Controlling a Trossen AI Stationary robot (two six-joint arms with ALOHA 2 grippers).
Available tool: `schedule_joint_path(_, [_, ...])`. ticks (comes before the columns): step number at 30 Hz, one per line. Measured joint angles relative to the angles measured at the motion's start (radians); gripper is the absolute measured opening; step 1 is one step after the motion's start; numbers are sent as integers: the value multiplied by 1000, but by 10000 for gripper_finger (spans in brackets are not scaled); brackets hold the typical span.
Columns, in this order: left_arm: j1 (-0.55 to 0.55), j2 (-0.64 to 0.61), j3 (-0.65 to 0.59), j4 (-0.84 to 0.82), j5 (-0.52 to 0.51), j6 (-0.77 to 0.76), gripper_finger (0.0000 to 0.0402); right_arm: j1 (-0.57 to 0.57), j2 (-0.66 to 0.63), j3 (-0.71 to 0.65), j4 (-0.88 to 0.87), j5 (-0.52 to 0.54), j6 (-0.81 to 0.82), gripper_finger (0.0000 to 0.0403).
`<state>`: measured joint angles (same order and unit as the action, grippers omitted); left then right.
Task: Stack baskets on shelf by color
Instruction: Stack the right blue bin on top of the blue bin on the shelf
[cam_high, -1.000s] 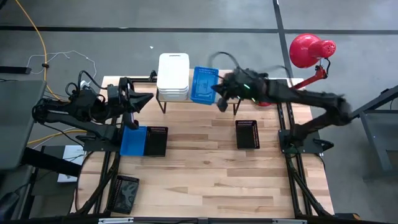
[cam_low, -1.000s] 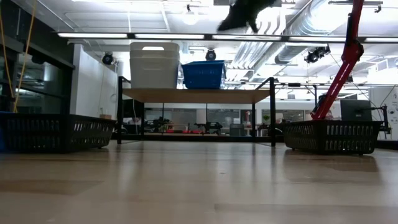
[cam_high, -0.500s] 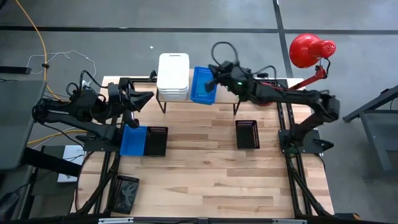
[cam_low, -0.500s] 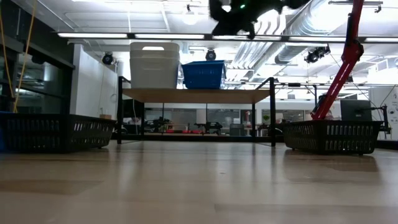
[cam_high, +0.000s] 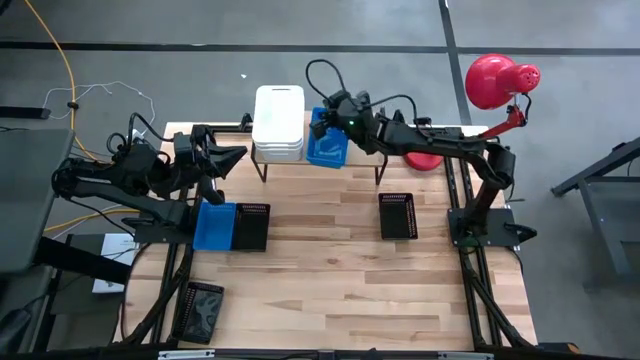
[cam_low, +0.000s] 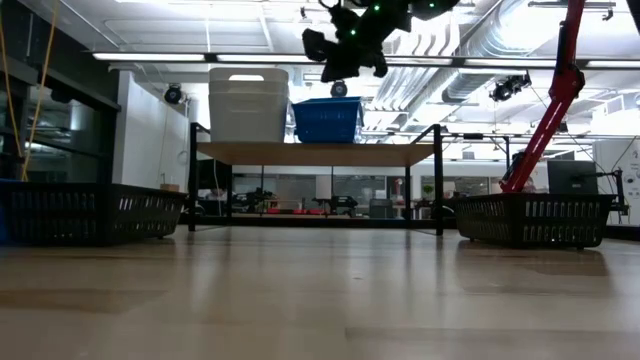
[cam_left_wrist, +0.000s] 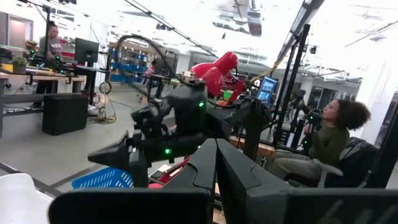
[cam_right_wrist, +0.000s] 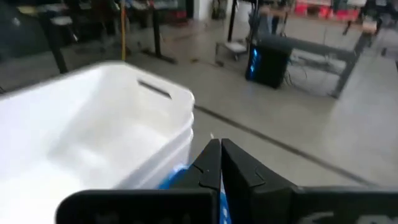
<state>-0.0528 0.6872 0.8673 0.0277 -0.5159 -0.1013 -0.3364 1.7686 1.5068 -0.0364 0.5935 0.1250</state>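
High view: table carries the shelf at its back edge, white baskets stacked beside a blue basket.
Low view: right gripper hangs above the blue one, fingers pressed together, empty.
Left wrist view: a seated person in the room behind.
Left gripper: closed, empty, near the left edge.
Writing: none readable.
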Motion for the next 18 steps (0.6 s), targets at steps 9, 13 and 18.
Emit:
schedule_joint_path(9, [0, 0, 0, 0, -1, 0, 0, -34, 20, -3, -140, -1, 140, 0])
schedule_joint_path(13, [0, 0, 0, -2, -1, 0, 0, -28, -8, 46, -154, -4, 60, 0])
schedule_joint_path(18, [-1, -1, 0, -5, 0, 0, 0, 17, -91, 96, -408, -23, -24, 0])
